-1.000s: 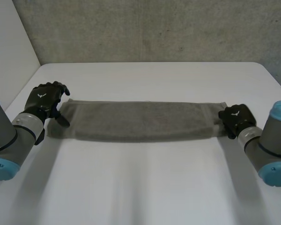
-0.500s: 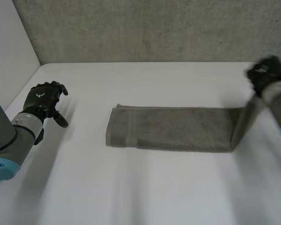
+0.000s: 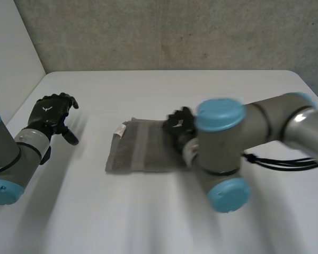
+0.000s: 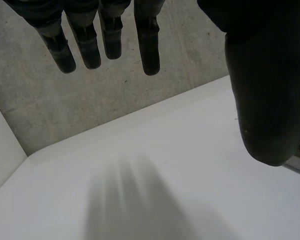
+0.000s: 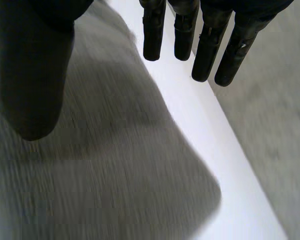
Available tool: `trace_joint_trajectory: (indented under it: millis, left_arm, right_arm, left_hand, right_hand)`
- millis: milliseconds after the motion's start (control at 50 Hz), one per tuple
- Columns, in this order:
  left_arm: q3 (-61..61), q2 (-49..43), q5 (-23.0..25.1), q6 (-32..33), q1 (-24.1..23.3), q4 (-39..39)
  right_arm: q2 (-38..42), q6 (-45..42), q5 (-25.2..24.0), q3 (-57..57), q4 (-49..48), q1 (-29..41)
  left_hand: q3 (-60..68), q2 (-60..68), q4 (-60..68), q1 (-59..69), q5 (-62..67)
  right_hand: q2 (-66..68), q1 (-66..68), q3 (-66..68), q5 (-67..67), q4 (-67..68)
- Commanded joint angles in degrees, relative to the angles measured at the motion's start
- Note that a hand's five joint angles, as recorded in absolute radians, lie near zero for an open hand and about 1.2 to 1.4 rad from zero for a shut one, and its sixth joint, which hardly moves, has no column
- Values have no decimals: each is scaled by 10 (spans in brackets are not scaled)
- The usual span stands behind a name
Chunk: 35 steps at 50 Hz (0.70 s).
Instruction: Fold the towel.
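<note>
Right hand (image 3: 178, 125) straight-fingered over towel (image 3: 140, 152), left hand (image 3: 50, 113) well apart

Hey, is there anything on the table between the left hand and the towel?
Nothing visible does. Bare table lies between the left hand and the towel; the right hand is at the towel's other end.

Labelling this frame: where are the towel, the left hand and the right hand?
towel (image 3: 139, 154): head view, on its flat top layer.
left hand (image 3: 49, 112): head view, on the back of the hand.
right hand (image 3: 178, 123): head view, on the back of the hand.
</note>
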Motion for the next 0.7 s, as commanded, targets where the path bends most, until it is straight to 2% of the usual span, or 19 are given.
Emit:
trace_joint_trajectory:
  millis: [20, 120, 200, 240, 260, 280, 300, 340, 360, 380, 500, 560, 600, 620, 660, 680, 700]
  left_arm:
    - [-2, -4, 3, 1, -5, 2]
    - [-7, -6, 5, 2, -20, 3]
    - [-8, -7, 5, 4, -23, 3]
    - [-10, -8, 5, 4, -23, 3]
    - [-10, -8, 5, 4, -23, 3]
    - [-10, -8, 5, 5, -23, 3]
    - [-10, -8, 5, 5, -23, 3]
    - [-10, -9, 5, 5, -26, 3]
    - [-10, -9, 5, 5, -26, 3]
    - [-10, -8, 4, 5, -26, 3]
    - [-9, -3, 1, 4, -26, 3]
    - [-2, 2, -2, 1, -28, 1]
    - [10, 7, -2, -1, -39, 0]
    - [10, 7, -2, -1, -39, 0]
    - [18, 16, -2, -1, -44, 0]
    - [24, 26, -3, -1, -46, -1]
    - [29, 34, -3, -4, -45, -1]
  right_arm:
    - [-71, 61, -44, 144, -38, -82]
    - [-104, 95, -98, 256, -124, -133]
    - [-104, 95, -100, 280, -149, -140]
    - [-104, 96, -100, 291, -158, -142]
    - [-104, 96, -100, 291, -158, -142]
    - [-103, 97, -101, 294, -162, -142]
    - [-103, 97, -101, 294, -162, -142]
    - [-104, 100, -101, 297, -171, -144]
    - [-104, 100, -101, 297, -171, -144]
    - [-106, 100, -100, 297, -172, -146]
    - [-132, 88, -97, 269, -169, -150]
    - [-135, 84, -102, 217, -160, -142]
    - [-119, 76, -104, 148, -131, -78]
    - [-119, 76, -104, 148, -131, -77]
    - [-64, 72, -108, 47, -87, 7]
    - [-64, 72, -108, 46, -86, 8]
    - [-34, 73, -111, -4, -59, 43]
  left_hand:
    - [-41, -36, -41, -42, -28]
    - [-41, -36, -41, -42, -28]
    - [-41, -36, -41, -42, -28]
    - [-41, -36, -41, -42, -28]
    - [-41, -36, -41, -42, -28]
    - [-41, -36, -41, -42, -28]
    - [-41, -36, -41, -42, -28]
    - [-41, -36, -41, -42, -28]
    - [-41, -36, -41, -42, -28]
    - [-41, -36, -41, -42, -28]
    - [-41, -36, -41, -42, -28]
    - [-41, -36, -41, -42, -28]
    - [-41, -36, -41, -42, -28]
    - [-41, -36, -41, -42, -28]
    - [-41, -36, -41, -42, -28]
    - [-41, -36, -41, -42, -28]
    - [-41, -36, -41, -42, -28]
  right_hand:
    - [-13, -7, -16, 16, -7]
    - [36, 41, 33, 65, 42]
    - [80, 85, 77, 109, 86]
    - [170, 175, 167, 199, 176]
    - [171, 176, 168, 200, 177]
    - [264, 269, 261, 293, 270]
    - [265, 270, 262, 294, 271]
    - [518, 523, 514, 546, 524]
    - [519, 524, 516, 548, 525]
    - [593, 599, 590, 622, 599]
    - [594, 599, 591, 623, 600]
    - [594, 599, 591, 623, 600]
    - [594, 599, 591, 623, 600]
    - [594, 599, 591, 623, 600]
    - [594, 599, 591, 623, 600]
    - [594, 599, 591, 623, 600]
    - [594, 599, 591, 623, 600]
